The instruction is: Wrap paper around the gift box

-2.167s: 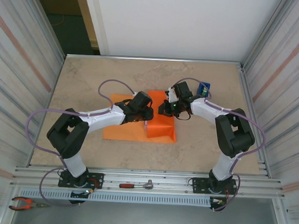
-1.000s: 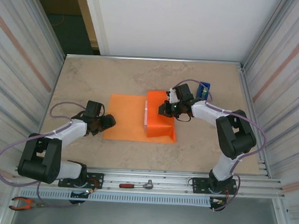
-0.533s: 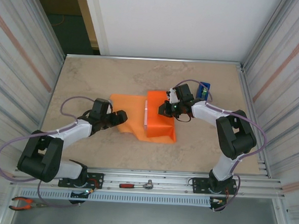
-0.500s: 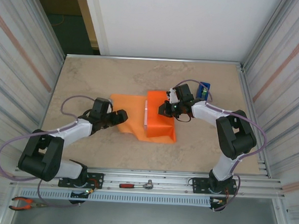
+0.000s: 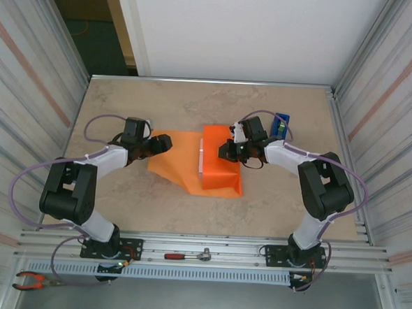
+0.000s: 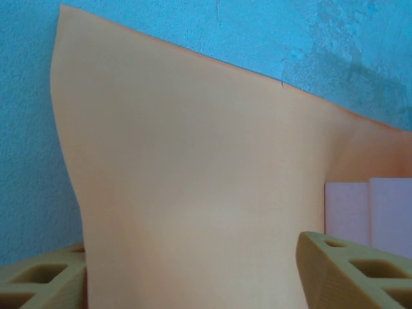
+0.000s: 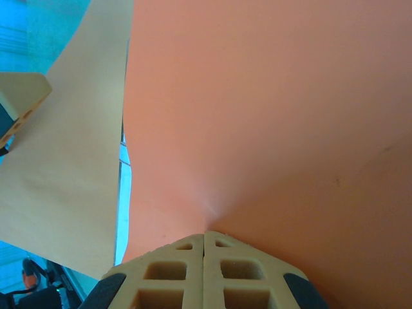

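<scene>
While my right gripper (image 5: 224, 153), fingers together, pins the thin bright orange paper sheet (image 5: 177, 163) on the pink gift box (image 6: 370, 212), my left gripper (image 5: 162, 143) gapes around its flap; next I clamp, then fold over.

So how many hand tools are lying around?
2: a red-handled ratchet on the rail at the near edge, and orange-handled pliers in the near-left corner. Others could be hidden.

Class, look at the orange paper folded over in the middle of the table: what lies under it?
A pink box shows one pale edge beside the paper; the rest of it is covered.
</scene>
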`<state>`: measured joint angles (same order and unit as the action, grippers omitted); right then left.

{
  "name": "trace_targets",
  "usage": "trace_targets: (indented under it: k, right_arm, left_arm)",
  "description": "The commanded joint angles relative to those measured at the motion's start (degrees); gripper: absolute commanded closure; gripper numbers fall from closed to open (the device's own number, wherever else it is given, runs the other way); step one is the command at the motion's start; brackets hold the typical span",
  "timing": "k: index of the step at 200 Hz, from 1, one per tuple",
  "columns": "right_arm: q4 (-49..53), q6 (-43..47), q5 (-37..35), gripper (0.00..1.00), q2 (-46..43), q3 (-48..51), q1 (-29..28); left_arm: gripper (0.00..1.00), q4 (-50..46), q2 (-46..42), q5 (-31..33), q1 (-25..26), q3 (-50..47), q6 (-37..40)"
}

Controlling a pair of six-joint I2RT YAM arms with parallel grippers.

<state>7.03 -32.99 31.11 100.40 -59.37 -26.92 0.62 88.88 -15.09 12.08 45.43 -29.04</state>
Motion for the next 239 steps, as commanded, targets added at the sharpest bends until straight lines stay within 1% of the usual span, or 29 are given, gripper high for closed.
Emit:
trace_targets:
  k: [1,19,83,106,117,139,154,162,169,183,197,218,239]
  right_arm:
    - [5.1,-0.8,-5.2,1.00,3.1,3.3,0.2]
    - [5.0,-0.9,-5.0,1.00,3.2,3.2,0.2]
    - [4.8,-0.8,-5.0,1.00,3.1,3.6,0.5]
    - [4.6,-0.9,-4.9,1.00,3.1,3.7,0.5]
    - [4.5,-0.9,-4.9,1.00,3.1,3.8,0.5]
    - [4.3,-1.0,-4.8,1.00,3.2,3.9,0.6]
    - [4.2,-1.0,-4.7,1.00,3.2,3.9,0.5]
    - [4.1,-1.1,-4.8,1.00,3.1,4.1,0.5]
    - [4.1,-1.1,-4.8,1.00,3.1,4.2,0.5]
    - [3.9,-1.2,-4.8,1.00,3.0,4.2,0.5]
    - [3.9,-1.3,-4.7,1.00,2.9,4.3,0.5]
    - [3.9,-1.4,-4.7,1.00,2.8,4.4,0.5]
    - [3.7,-1.5,-4.8,1.00,2.9,4.5,0.4]
  left_arm:
    - [0.35,-1.4,-0.4,-2.2,-0.7,1.2,2.2]
    - [0.44,-2.6,-1.9,-1.8,-1.0,0.1,2.0]
    - [0.65,-6.6,-9.9,-1.6,-1.9,-5.1,0.5]
    - [0.72,-7.8,-11.3,-2.5,-1.9,-5.8,0.2]
    - [0.78,-8.2,-11.6,-3.0,-1.9,-6.0,0.3]
    - [0.84,-9.0,-11.8,-3.5,-1.9,-6.1,0.7]
    - [0.95,-9.0,-12.0,-4.3,-1.9,-6.0,0.8]
    - [0.99,-8.4,-12.6,-5.2,-1.9,-6.1,0.7]
    - [0.99,-7.6,-13.5,-5.8,-1.6,-6.2,0.1]
    - [1.00,-6.7,-15.9,-5.8,-0.2,-5.8,-0.8]
    - [1.00,-5.7,-18.4,-5.3,2.6,-5.1,-1.6]
    - [1.00,-4.3,-21.0,-3.0,8.5,-3.2,-3.0]
    - [0.99,-0.8,-20.4,-0.7,14.7,-2.2,-5.5]
